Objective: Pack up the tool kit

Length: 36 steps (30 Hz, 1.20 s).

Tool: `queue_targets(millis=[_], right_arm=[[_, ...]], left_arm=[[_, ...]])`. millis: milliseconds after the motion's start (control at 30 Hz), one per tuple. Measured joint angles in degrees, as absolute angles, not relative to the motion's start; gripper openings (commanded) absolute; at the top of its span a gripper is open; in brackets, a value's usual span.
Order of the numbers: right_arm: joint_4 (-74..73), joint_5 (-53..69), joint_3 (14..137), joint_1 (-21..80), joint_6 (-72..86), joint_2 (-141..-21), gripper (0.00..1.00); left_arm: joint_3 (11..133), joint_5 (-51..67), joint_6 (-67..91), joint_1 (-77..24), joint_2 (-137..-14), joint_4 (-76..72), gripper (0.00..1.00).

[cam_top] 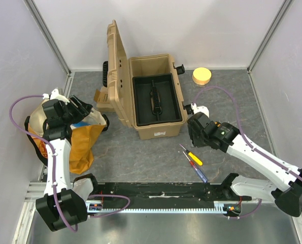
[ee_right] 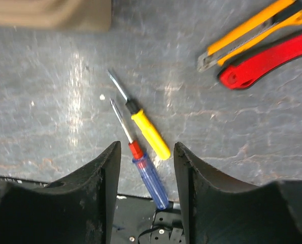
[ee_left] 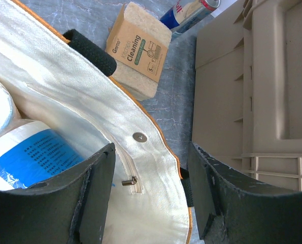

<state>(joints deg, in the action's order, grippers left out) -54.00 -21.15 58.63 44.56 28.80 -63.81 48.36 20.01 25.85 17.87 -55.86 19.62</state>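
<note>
Toolbox [cam_top: 158, 129] tan, lid [cam_top: 118, 71] raised, black tray [cam_top: 143, 109] inside; left tool [ee_left: 152, 150] spread; right tool [ee_right: 146, 152] spread.

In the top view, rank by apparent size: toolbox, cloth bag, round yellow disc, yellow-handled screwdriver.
1. toolbox
2. cloth bag
3. round yellow disc
4. yellow-handled screwdriver

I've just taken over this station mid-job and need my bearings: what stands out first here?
The tan toolbox stands open at the back centre of the table, with its lid up on its left and a black tray inside. A yellow screwdriver and a blue screwdriver lie side by side in front of it, under the open right hand. At the left, the open left hand hangs over a cloth bag.
</note>
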Motion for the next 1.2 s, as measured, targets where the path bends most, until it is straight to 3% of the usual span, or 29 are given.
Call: queue_targets(millis=[333, 667, 900, 1067, 1200], right_arm=[[-46.8, -9.4, 39.2, 44.5, 33.7, -59.4, 0.49], [-39.4, -4.8, 31.8, 44.5, 41.2, -59.0, 0.50], [-35.6, -4.5, 28.4, 44.5, 43.5, -61.3, 0.45], [-33.0, -4.6, 28.2, 44.5, 43.7, -62.9, 0.31], [-30.7, -4.5, 28.6, 44.6, 43.9, -64.4, 0.05]], left_arm=[[48.4, 20.0, 25.8, 17.9, -55.9, 19.6, 0.64], [48.4, 20.0, 25.9, 17.9, -55.9, 19.6, 0.64], [48.4, 20.0, 25.8, 17.9, -55.9, 19.6, 0.64], [48.4, 20.0, 25.9, 17.9, -55.9, 19.6, 0.64], [48.4, 20.0, 25.8, 17.9, -55.9, 19.6, 0.64]])
